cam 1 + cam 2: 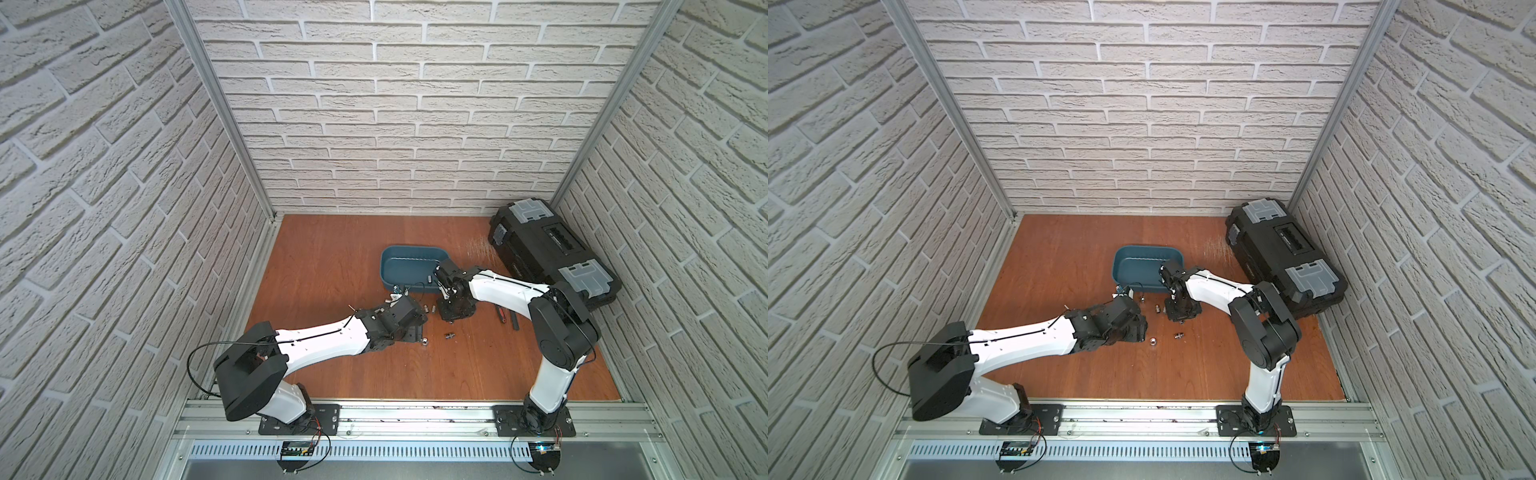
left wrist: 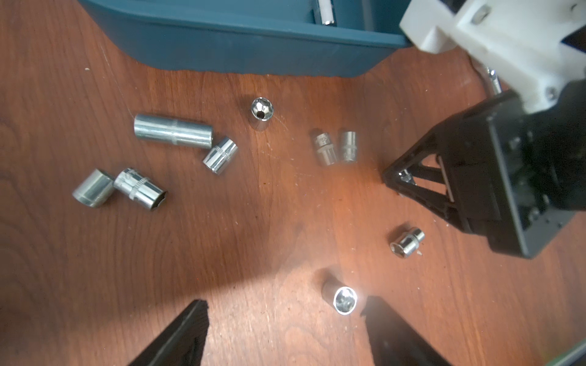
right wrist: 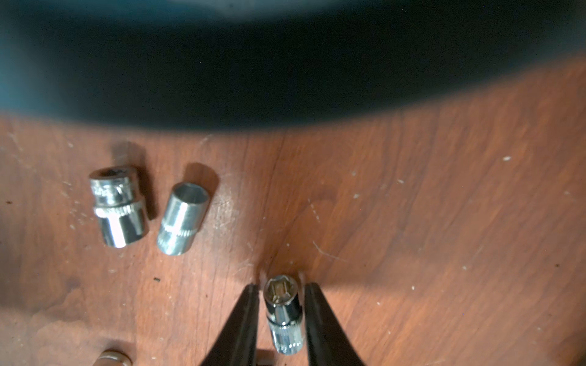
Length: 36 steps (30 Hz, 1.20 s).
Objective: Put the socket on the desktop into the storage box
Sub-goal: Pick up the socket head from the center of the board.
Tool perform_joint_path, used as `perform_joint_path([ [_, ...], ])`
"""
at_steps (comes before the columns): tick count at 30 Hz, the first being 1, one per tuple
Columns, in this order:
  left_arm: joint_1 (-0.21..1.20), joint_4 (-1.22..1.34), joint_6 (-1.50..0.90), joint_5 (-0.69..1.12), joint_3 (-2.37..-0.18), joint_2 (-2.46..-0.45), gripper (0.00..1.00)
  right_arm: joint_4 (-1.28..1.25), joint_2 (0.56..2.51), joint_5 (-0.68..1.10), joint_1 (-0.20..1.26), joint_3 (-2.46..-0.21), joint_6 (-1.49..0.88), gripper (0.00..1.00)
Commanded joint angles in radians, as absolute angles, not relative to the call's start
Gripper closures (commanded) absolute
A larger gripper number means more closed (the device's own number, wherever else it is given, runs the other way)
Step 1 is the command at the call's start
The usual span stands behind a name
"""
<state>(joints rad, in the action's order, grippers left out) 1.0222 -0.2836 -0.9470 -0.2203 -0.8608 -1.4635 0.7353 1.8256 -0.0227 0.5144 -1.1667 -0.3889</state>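
The left hand [image 2: 285, 320] hangs low over the middle of the counter [image 1: 332, 249]. Its two dark fingers [image 2: 187, 332] are spread wide with nothing between them. An upright socket [image 2: 345, 299], open end up, stands just beside one fingertip.

More chrome sockets lie loose on the wood near this hand. A long socket [image 2: 172, 131] has a short one touching its end, and two more lie end to end. A rounded socket [image 2: 262, 111] stands alone close to the box wall. There is also a side-by-side pair [image 2: 336, 149] and a stepped socket [image 2: 407, 242].

The storage box [image 1: 409, 270] sits about midway between the counter's left and right edges, nearer the back edge than the front, as both top views show [image 1: 1142, 270]. One silvery socket [image 1: 429, 276] is inside it, toward its right end.

The right hand [image 3: 280, 286] points down at the counter just in front of the box's right end. Its fingers [image 3: 247, 317] stand close on either side of a small socket [image 3: 283, 317]. The gaps beside that socket are very thin but clear, so the fingers are only flanking it, not pinching it yet.

Further right, two slim dark tools [image 1: 515, 322] lie on the wood, too small to identify. A black toolbox [image 1: 552, 253] lies at an angle in the back right corner.
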Motion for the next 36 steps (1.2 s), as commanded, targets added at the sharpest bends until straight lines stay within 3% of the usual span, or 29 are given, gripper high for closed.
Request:
perform_joint_path([
  [1,1.026,-0.264,-0.955,-0.233,-0.846,-1.443,0.18,0.759,1.839,-0.025,0.523,-1.147,-0.402,0.71],
  [6,1.025,-0.265,-0.953,-0.234,-0.851,-1.442,0.18,0.768,1.830,-0.028,0.524,-1.146,-0.398,0.77],
  [36,0.995,-0.306,-0.952,-0.253,-0.825,-1.367,0.17,0.825,1.703,-0.036,0.531,-1.186,-0.394,0.79],
])
